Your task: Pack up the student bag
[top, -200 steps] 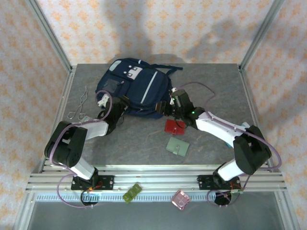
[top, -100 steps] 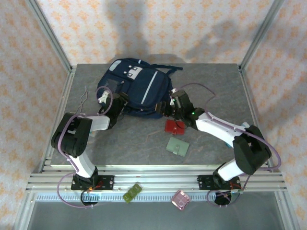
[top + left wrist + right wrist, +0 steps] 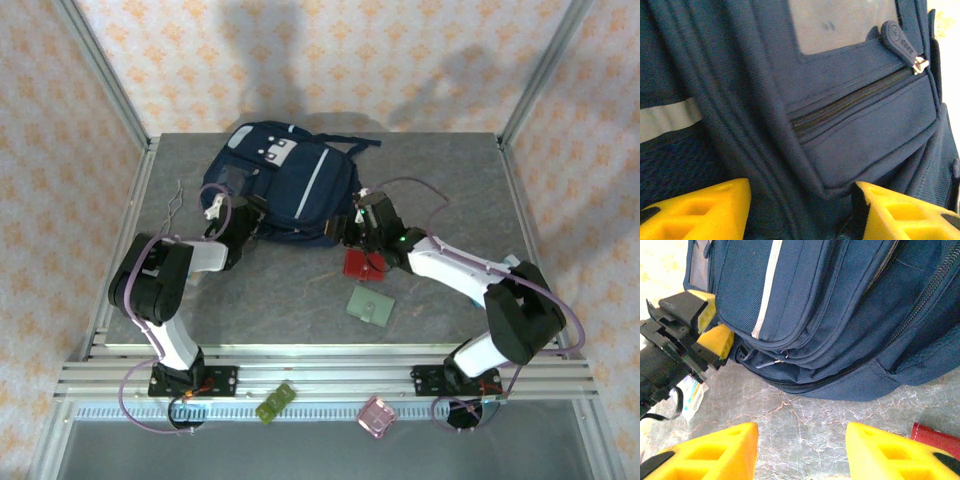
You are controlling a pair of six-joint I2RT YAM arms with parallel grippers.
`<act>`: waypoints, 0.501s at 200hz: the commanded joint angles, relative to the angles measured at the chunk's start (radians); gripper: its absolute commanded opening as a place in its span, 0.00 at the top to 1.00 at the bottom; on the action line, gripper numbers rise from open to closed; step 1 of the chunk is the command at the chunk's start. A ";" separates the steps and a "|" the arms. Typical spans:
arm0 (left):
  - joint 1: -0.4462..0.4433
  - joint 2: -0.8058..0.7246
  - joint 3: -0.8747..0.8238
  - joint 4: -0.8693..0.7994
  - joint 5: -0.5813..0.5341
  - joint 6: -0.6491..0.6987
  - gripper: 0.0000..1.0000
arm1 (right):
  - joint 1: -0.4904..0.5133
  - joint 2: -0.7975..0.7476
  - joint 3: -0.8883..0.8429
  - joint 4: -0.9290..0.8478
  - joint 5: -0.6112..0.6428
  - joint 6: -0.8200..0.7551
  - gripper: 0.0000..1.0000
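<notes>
Grey table (image 3: 450,190), student bag (image 3: 285,185); left wrist: zipper pull (image 3: 900,42); overhead: red wallet (image 3: 360,266).

Student bag (image 3: 840,305) and red item (image 3: 939,438), perhaps a wallet, run off-frame.

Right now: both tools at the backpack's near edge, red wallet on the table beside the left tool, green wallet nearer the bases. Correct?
One thing is off. The red wallet lies beside the right tool, not the left tool; the top external view shows it. The rest stands: both tools are at the near edge of the backpack, and the green wallet lies nearer the bases.
</notes>
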 commanded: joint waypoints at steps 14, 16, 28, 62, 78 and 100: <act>0.002 -0.044 -0.033 -0.071 -0.007 -0.010 0.46 | 0.007 -0.009 0.004 0.026 0.001 0.004 0.51; 0.002 -0.046 -0.034 -0.071 -0.008 -0.010 0.46 | 0.007 -0.008 0.004 0.026 0.001 0.003 0.51; 0.002 -0.049 -0.042 -0.066 -0.013 -0.008 0.46 | 0.007 -0.007 0.007 0.027 -0.003 0.004 0.51; 0.003 -0.022 0.020 -0.189 -0.042 -0.006 0.43 | 0.008 -0.010 0.008 0.024 -0.002 0.005 0.50; 0.004 0.000 0.041 -0.187 -0.053 0.004 0.39 | 0.007 -0.011 0.006 0.027 -0.001 0.004 0.50; 0.003 0.049 0.108 -0.207 -0.051 0.020 0.36 | 0.007 -0.008 0.009 0.024 -0.003 0.006 0.50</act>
